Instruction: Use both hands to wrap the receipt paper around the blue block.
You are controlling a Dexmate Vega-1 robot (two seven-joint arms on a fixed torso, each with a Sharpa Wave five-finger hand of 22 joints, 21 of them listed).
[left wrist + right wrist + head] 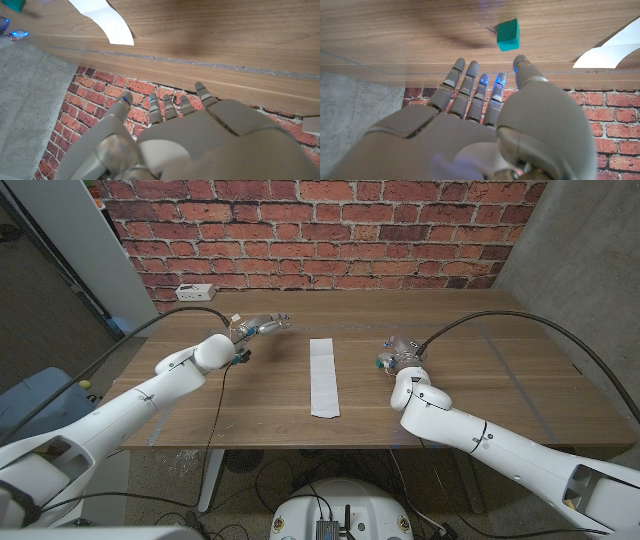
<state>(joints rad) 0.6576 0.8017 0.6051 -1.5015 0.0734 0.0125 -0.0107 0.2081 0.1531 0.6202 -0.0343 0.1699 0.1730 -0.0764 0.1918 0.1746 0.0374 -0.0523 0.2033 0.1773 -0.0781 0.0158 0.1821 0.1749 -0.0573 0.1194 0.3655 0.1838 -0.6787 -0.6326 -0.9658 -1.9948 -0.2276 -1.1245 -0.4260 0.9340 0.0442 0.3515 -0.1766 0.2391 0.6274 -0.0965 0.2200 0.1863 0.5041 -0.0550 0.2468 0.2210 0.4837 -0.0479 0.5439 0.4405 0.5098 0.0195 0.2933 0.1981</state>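
White jointed arms with black cables, pale grey hands [485, 135], blue-lit fingertips [500, 77].

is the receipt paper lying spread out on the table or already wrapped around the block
Spread out. The receipt paper lies as a long strip on the table, one end curling up; the block sits apart, bare.

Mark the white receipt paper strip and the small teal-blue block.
White receipt paper strip [324, 377], head view, middle of the strip.
Small teal-blue block [508, 35], right wrist view, its front face.
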